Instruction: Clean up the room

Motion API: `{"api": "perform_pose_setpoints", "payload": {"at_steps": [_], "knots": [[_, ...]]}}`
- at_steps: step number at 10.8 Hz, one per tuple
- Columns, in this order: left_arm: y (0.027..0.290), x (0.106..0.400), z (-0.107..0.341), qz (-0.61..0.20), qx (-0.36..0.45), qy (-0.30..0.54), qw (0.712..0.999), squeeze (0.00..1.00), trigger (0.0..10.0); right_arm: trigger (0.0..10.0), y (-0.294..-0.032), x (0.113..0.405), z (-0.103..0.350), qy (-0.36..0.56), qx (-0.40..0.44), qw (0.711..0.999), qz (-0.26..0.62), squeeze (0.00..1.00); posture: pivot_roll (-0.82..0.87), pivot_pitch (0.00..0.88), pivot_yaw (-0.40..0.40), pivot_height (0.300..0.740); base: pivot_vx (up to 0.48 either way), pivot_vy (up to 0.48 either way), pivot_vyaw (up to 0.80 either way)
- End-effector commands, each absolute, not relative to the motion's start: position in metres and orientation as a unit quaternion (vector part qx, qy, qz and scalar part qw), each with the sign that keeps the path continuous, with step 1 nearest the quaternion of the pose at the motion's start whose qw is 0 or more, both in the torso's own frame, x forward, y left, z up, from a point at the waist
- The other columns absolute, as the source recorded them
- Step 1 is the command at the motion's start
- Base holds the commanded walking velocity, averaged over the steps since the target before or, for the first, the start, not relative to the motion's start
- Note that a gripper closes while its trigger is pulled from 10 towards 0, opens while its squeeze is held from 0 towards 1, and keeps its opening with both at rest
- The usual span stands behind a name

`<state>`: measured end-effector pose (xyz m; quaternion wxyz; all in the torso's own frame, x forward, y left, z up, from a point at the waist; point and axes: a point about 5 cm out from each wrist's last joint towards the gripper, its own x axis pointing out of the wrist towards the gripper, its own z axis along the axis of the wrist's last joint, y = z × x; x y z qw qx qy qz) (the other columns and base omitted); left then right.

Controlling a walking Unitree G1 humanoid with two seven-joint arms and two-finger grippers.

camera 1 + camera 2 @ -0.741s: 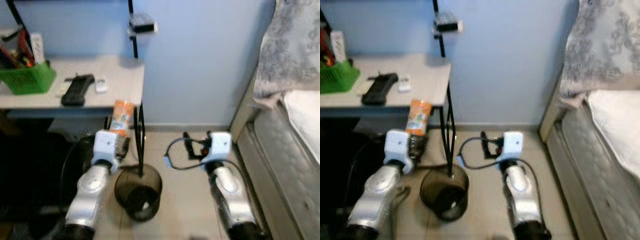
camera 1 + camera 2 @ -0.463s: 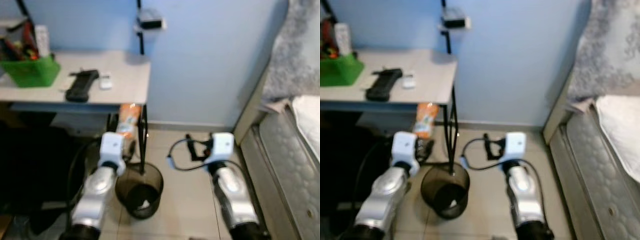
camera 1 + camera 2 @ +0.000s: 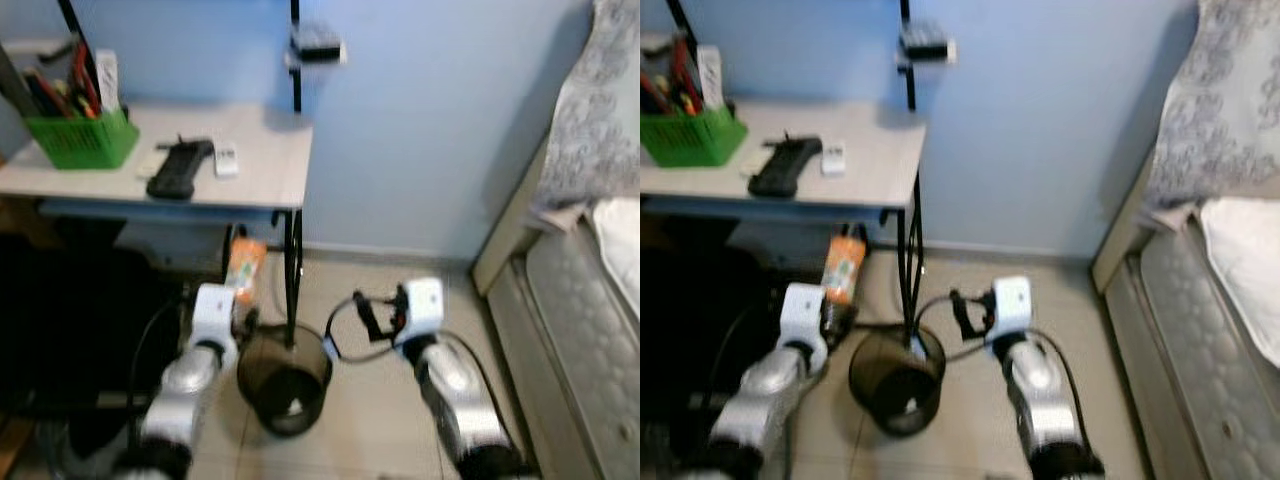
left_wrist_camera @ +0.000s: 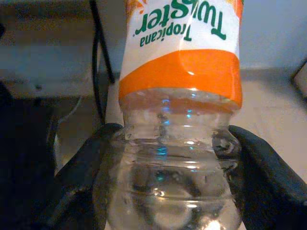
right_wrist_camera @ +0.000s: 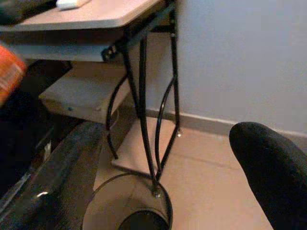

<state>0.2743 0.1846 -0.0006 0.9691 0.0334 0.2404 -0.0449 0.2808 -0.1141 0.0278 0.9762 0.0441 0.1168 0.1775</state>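
Note:
An empty clear plastic bottle (image 4: 180, 110) with an orange and white Tropicana Twister label is held in my left gripper (image 3: 240, 312), shut on the bottle's clear ribbed part. The bottle (image 3: 244, 268) is tilted in the air just left of a black mesh waste bin (image 3: 284, 380) on the tiled floor, below the desk's edge. My right gripper (image 3: 362, 312) hangs open to the right of the bin, nothing between its fingers (image 5: 273, 167). The bin's rim (image 5: 163, 191) lies below it, by the desk's black metal leg (image 5: 144, 120).
A light desk (image 3: 260, 165) carries a green basket (image 3: 80, 135) of pens, a black device (image 3: 178, 168) and a small white remote (image 3: 226, 158). A bed with a mattress (image 3: 585, 330) lies at the right. The blue wall (image 3: 430, 120) stands behind.
The camera has shifted, so the desk and bin sit further right in the picture. The bottle in my left gripper now hangs lower, beneath the desk's edge. My right gripper has drawn closer to the bin.

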Motion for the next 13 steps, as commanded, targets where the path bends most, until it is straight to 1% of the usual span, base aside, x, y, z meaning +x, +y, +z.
{"api": "perform_pose_setpoints", "payload": {"at_steps": [1, 2, 4, 5, 9, 10, 11, 12, 13], "knots": [[0.19, 0.269, -0.01, -0.042, 0.041, 0.261, 0.964, 0.0, 10.0, 10.0, -0.114, 0.286, 0.035, 0.101, 0.038, 0.975, 0.196, 0.0, -0.07, 0.015, -0.015, 0.74, 0.0, 0.0, 0.0], [0.192, 0.267, -0.016, -0.04, 0.045, 0.278, 0.959, 0.0, 10.0, 10.0, -0.117, 0.288, 0.037, 0.098, 0.036, 0.972, 0.209, 0.0, -0.08, 0.021, -0.023, 0.74, 0.0, 0.0, 0.0], [0.185, 0.265, -0.027, -0.044, 0.05, 0.306, 0.95, 0.0, 10.0, 10.0, -0.113, 0.28, 0.04, 0.093, 0.003, 0.943, 0.319, 0.0, -0.12, 0.053, -0.078, 0.74, 0.0, 0.0, 0.0], [0.184, 0.265, -0.029, -0.041, 0.063, 0.317, 0.946, 0.0, 10.0, 10.0, -0.109, 0.274, 0.038, 0.1, 0.001, 0.933, 0.346, 0.0, -0.13, 0.063, -0.09, 0.74, 0.0, 0.0, 0.0], [0.186, 0.265, -0.03, -0.035, 0.074, 0.323, 0.943, 0.0, 10.0, 10.0, -0.111, 0.27, 0.038, 0.098, -0.006, 0.932, 0.349, 0.0, -0.15, 0.077, -0.098, 0.74, 0.0, 0.0, 0.0], [0.2, 0.257, -0.035, -0.027, 0.119, 0.351, 0.928, 0.0, 10.0, 10.0, -0.113, 0.262, 0.036, 0.097, -0.02, 0.928, 0.358, 0.0, -0.21, 0.104, -0.106, 0.74, 0.0, 0.0, 0.0], [0.22, 0.242, -0.044, -0.024, 0.184, 0.388, 0.903, 0.0, 10.0, 10.0, -0.111, 0.25, 0.033, 0.096, -0.027, 0.923, 0.372, 0.0, -0.21, 0.105, -0.106, 0.74, 0.0, 0.0, 0.0], [0.221, 0.24, -0.045, -0.039, 0.205, 0.39, 0.897, 0.0, 10.0, 10.0, -0.11, 0.244, 0.034, 0.097, -0.022, 0.922, 0.374, 0.0, -0.21, 0.108, -0.102, 0.74, 0.0, 0.0, 0.0], [0.219, 0.238, -0.046, -0.056, 0.223, 0.392, 0.891, 0.0, 10.0, 10.0, -0.112, 0.241, 0.035, 0.098, -0.01, 0.928, 0.359, 0.0, -0.21, 0.117, -0.1, 0.74, 0.0, 0.0, 0.0]]}}
